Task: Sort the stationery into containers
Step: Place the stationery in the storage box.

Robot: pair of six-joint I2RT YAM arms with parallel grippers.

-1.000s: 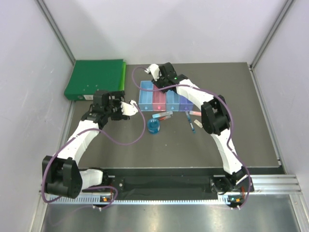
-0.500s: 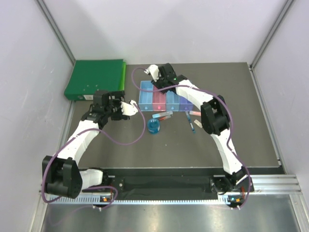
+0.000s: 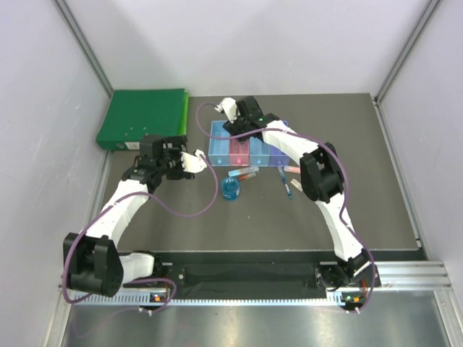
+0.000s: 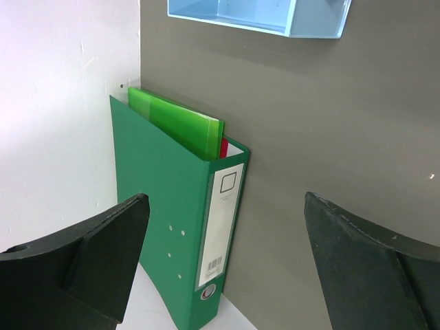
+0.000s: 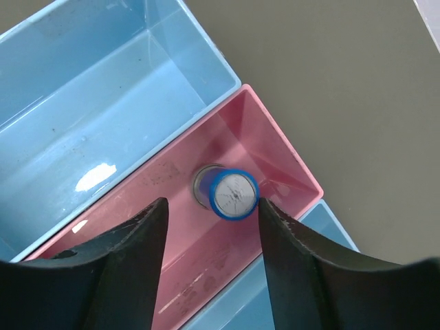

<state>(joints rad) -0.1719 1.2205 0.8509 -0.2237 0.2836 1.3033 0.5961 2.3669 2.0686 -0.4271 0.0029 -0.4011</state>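
Now | grey table [image 3: 347,210], white walls [image 3: 43,108] | left jaws released | right jaws released above pink bin [image 5: 269,141]

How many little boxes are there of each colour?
Light blue bins: 2
Pink bin: 1
Purple bin: 1
Total: 4
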